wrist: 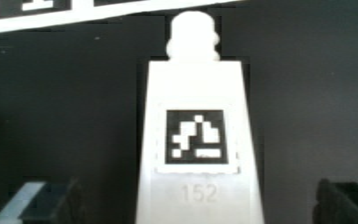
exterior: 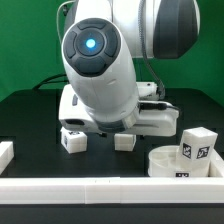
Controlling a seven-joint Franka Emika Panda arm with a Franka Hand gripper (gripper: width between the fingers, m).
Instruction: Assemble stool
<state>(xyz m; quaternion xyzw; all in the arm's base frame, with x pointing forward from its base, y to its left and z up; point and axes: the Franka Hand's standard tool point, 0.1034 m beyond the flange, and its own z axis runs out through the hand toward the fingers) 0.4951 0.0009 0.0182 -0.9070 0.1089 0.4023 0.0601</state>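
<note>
In the wrist view a white stool leg (wrist: 194, 120) lies lengthwise on the black table. It carries a square tag, the number 152 and a rounded peg at its far end. My gripper (wrist: 192, 202) is open. Its dark fingers (wrist: 34, 202) stand one on each side of the leg, well apart from it. In the exterior view the round white seat (exterior: 170, 163) lies at the right with a tagged leg (exterior: 197, 146) standing on it. Two small white leg pieces (exterior: 72, 139) (exterior: 124, 141) lie under the arm. The arm's body hides my fingers there.
The marker board (wrist: 69, 14) lies beyond the leg's peg. A long white border rail (exterior: 110, 189) runs along the near edge of the table. Another white piece (exterior: 5, 153) sits at the exterior view's left.
</note>
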